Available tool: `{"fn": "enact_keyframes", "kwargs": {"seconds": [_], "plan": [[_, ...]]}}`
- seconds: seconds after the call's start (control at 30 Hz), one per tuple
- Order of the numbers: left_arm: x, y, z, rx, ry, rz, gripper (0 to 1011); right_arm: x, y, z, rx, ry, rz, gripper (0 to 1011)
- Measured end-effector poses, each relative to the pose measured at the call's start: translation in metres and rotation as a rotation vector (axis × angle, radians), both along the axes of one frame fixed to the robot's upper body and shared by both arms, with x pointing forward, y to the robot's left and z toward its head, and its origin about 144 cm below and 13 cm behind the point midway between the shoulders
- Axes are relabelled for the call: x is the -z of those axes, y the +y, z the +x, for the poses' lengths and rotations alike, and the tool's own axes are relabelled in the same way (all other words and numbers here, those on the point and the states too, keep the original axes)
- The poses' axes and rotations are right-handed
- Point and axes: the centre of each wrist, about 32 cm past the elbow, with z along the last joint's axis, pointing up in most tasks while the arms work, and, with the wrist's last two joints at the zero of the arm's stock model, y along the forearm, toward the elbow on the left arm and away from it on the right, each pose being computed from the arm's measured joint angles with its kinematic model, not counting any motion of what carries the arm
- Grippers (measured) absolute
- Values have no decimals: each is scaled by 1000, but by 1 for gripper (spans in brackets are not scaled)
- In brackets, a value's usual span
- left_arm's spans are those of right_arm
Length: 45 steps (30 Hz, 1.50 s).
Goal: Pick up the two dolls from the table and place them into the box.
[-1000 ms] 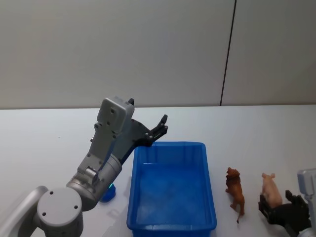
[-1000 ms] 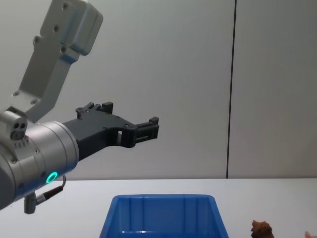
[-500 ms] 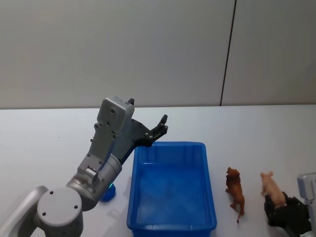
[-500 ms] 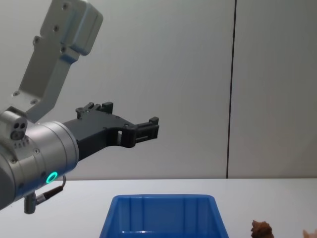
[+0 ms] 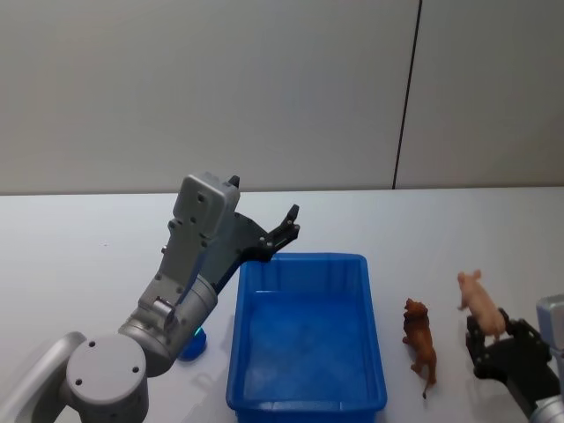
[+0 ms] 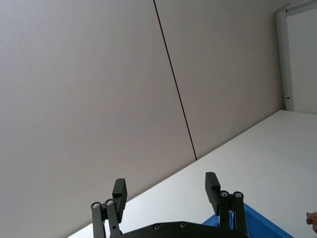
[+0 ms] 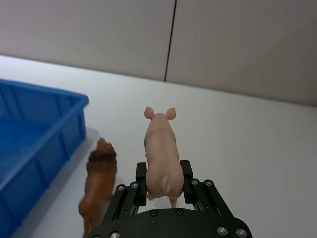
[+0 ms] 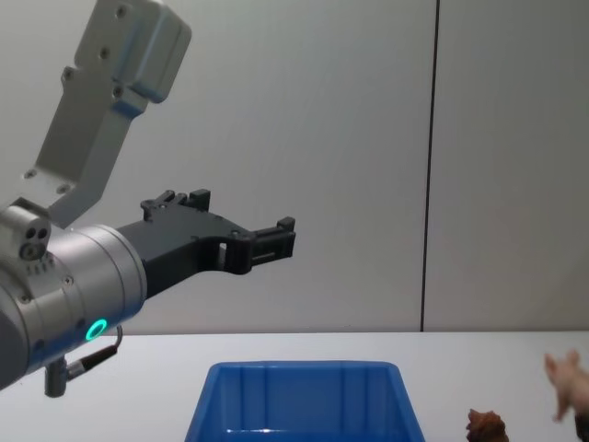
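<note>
Currently the right gripper [image 5: 495, 330] sits at the right near edge of the plain white tabletop [image 5: 88, 247], jaws closed narrowly on the small pale pink pig doll [image 7: 161, 148]. The fingers [image 7: 140, 174] press on either flank of the pig's hindquarters. Its body and head stick out forward past the fingertips, snout pointing away from the robot.

- Chest view: the pig shows at the right edge, higher than the head of the other doll.
- Reddish-brown lumpy lion doll [image 5: 420, 342]: stands on the table between the pig and the bright blue rectangular plastic bin [image 5: 304, 259]. It is just beside the bin's right wall, not touching it, and outside the right gripper's jaws.
- Bin interior: nothing visible inside.
- Left gripper [image 6: 165, 184]: held up in the air over the bin's far left corner, jaws spread wide, gripping nothing. It faces the pale grey wall panels [image 5: 220, 88].
</note>
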Motion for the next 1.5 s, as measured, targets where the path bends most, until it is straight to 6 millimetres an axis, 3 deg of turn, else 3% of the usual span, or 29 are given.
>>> {"fn": "enact_keyframes", "kwargs": {"seconds": [0.63,1.1,1.37,1.5], "plan": [[0,0,0,0,0,0,1001,-29,13,7,-225,-173,42,383],[0,0,0,0,0,0,1001,-36,35,25,-434,-179,69,383],[0,0,0,0,0,0,1001,-32,53,42,-538,-130,79,598],[0,0,0,0,0,0,1001,-28,62,51,-572,-93,80,760]]}}
